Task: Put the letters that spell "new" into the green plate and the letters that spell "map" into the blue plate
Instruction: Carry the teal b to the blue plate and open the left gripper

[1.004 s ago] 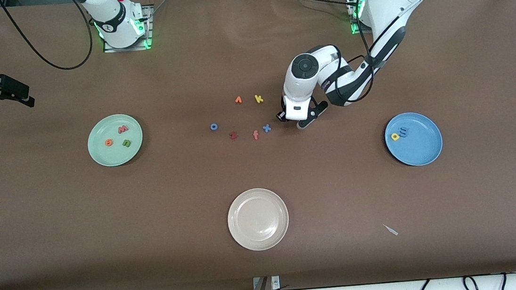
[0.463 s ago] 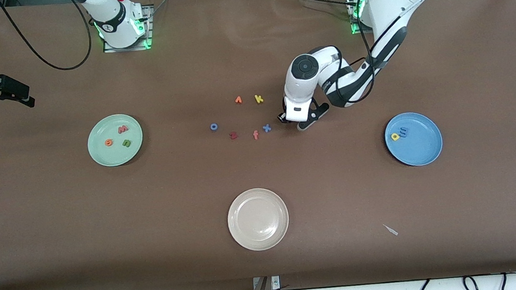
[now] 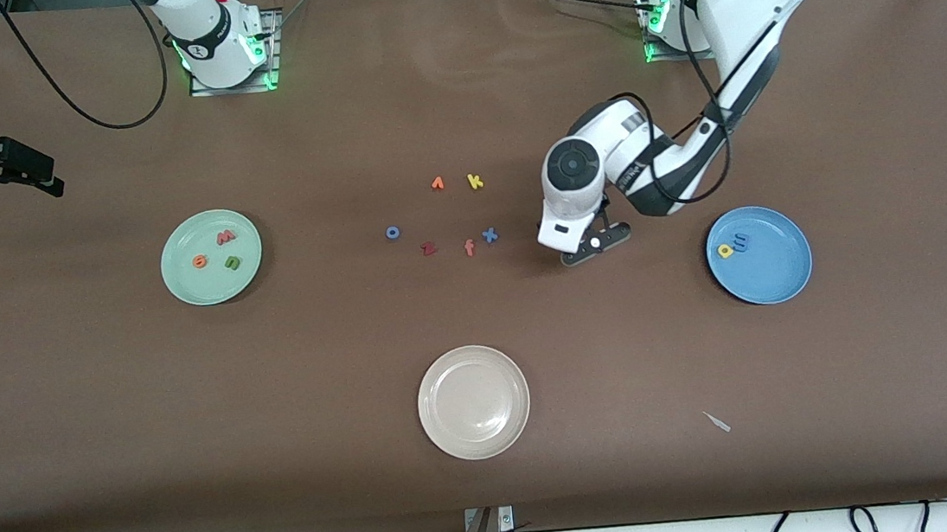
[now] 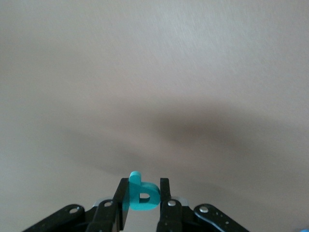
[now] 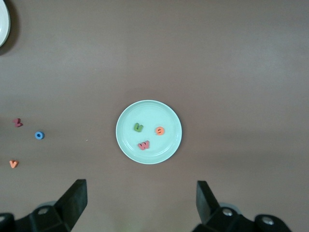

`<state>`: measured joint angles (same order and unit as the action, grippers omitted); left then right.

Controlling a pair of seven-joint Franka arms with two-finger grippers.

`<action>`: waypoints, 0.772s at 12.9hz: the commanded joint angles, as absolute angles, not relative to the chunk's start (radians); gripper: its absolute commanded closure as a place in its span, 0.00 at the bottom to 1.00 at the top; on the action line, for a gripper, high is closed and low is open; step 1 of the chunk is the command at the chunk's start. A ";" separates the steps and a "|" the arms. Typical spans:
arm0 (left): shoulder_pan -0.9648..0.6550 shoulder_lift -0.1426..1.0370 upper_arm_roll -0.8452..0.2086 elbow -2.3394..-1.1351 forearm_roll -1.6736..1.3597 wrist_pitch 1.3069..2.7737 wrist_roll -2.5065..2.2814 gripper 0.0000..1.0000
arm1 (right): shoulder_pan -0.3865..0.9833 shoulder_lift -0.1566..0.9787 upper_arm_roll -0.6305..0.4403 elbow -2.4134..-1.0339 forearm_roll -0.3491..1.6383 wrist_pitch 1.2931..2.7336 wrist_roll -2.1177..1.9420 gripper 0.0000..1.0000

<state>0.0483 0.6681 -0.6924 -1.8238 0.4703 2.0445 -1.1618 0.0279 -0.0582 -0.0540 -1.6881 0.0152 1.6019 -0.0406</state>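
**Inspector A:** Status of the left gripper point(image 3: 585, 248)?

**Inspector B:** Just right of centre in the front view, hanging over bare table between the loose letters and the blue plate point(image 3: 779, 276). In the left wrist view its jaws are clamped on the teal p point(image 4: 141, 195), the stem standing up between the fingers point(image 4: 164, 198) and the bowl facing the camera.

**Inspector A:** And the destination?

**Inspector B:** The blue plate sits at centre right of the front view, further toward the left arm's end of the table than the gripper and slightly lower in the frame. It already holds the yellow a point(image 3: 725, 251) and the blue m point(image 3: 740, 242), both near its upper-left rim. In my judgement the carry runs rightward and a little downward in that frame; the lower right of the plate is bare and is the safer drop zone.

**Inspector A:** The other word?

**Inspector B:** Complete, by appearance. The green plate point(image 3: 184, 281) at centre left carries the w point(image 3: 225, 237), e point(image 3: 199, 261) and n point(image 3: 232, 262).

**Inspector A:** Right arm?

**Inspector B:** Waiting. The right gripper point(image 5: 140, 203) is high over the green plate, fingers wide apart, holding nothing.

**Inspector A:** Remaining items?

**Inspector B:** Six stray letters at centre and a beige plate point(image 3: 477, 439) at lower centre, none required.
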 commanded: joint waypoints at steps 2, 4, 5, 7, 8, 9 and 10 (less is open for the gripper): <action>0.156 0.628 -0.696 -1.769 0.417 1.902 -0.785 1.00 | 0.023 -0.061 -0.048 -1.690 0.009 1.603 -0.037 0.00; 0.245 0.624 -0.696 -1.770 0.417 1.899 -0.598 1.00 | 0.023 -0.061 -0.048 -1.690 0.009 1.606 -0.037 0.00; 0.280 0.617 -0.695 -1.770 0.417 1.898 -0.501 1.00 | 0.023 -0.061 -0.048 -1.690 0.009 1.606 -0.037 0.00; 0.348 0.614 -0.695 -1.769 0.417 1.862 -0.334 1.00 | 0.023 -0.061 -0.049 -1.689 0.011 1.606 -0.037 0.00; 0.376 0.614 -0.693 -1.769 0.431 1.862 -0.263 1.00 | 0.023 -0.063 -0.049 -1.690 0.011 1.605 -0.037 0.00; 0.406 0.615 -0.689 -1.769 0.439 1.862 -0.185 1.00 | 0.021 -0.061 -0.049 -1.690 0.012 1.603 -0.037 0.00; 0.435 0.615 -0.686 -1.769 0.446 1.862 -0.108 1.00 | 0.021 -0.063 -0.049 -1.690 0.012 1.603 -0.037 0.00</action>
